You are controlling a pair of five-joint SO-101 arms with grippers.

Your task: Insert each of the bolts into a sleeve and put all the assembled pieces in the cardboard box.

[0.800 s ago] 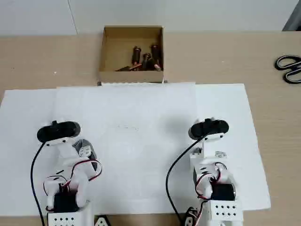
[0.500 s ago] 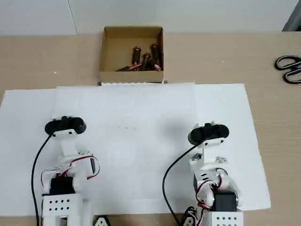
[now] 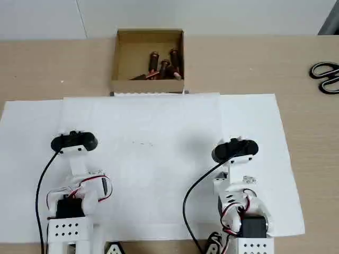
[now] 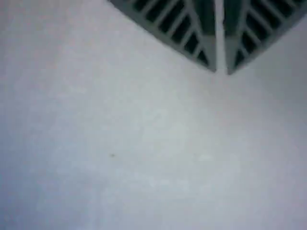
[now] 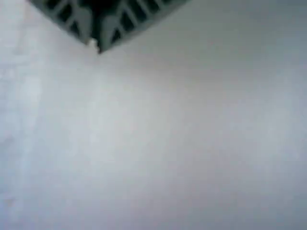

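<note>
The cardboard box (image 3: 121, 58) stands at the back of the table, and several brown bolt-and-sleeve pieces (image 3: 164, 66) lie in its right half. Both arms are folded back at the near edge over the white paper (image 3: 159, 137). The left arm (image 3: 74, 143) is near the left, the right arm (image 3: 234, 150) near the right, both far from the box. In the left wrist view my left gripper (image 4: 220, 70) is shut just above bare paper, holding nothing. In the right wrist view my right gripper (image 5: 96, 45) is likewise shut and holds nothing.
A pair of black scissors (image 3: 324, 76) lies on the wooden table at the far right, off the paper. Black cables (image 3: 39, 185) run from each wrist camera back to the arm bases.
The left arm has swung from a tilted pose to straight over its base. The right arm has drawn back slightly toward the near edge. Both have kept still for the last half second.
</note>
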